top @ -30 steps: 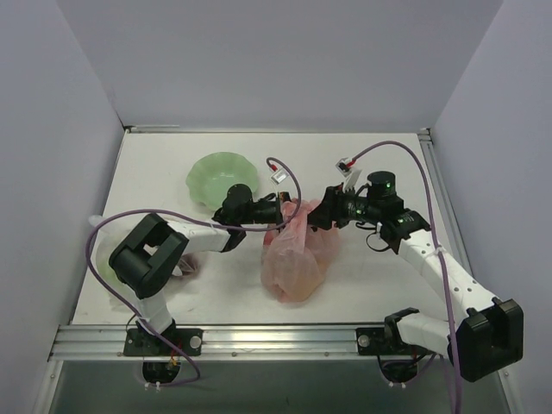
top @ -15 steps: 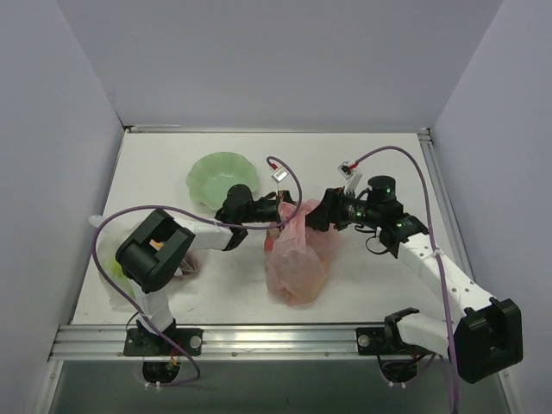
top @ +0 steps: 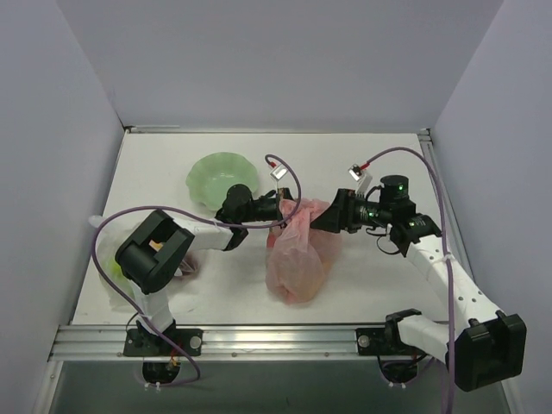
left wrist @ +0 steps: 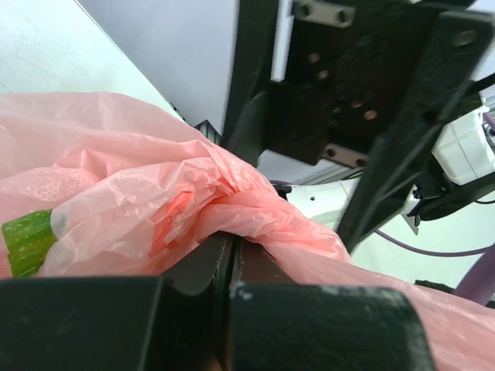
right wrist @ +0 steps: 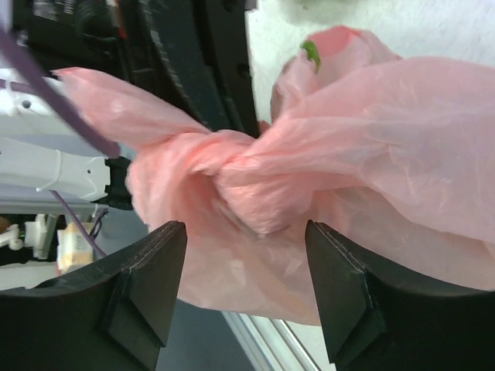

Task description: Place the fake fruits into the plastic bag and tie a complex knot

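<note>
Retraction of right pincer (top: 322, 220) rightward leaves its jaws spread wide around the knot (right wrist: 246, 185), clamping nothing. Left pincer (left wrist: 231, 246) stays closed on the neck of the plastic bag (top: 296, 260), which rests on the surface (top: 371, 164) with fake fruits (left wrist: 27, 241) inside. Knot appears formed.

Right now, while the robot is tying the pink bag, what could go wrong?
The left gripper pinches the thin plastic bag right by the knot, so a hard pull might tear it. The right gripper is open, not holding the knot, so the knot may slip loose and the green fruit inside could spill.
</note>
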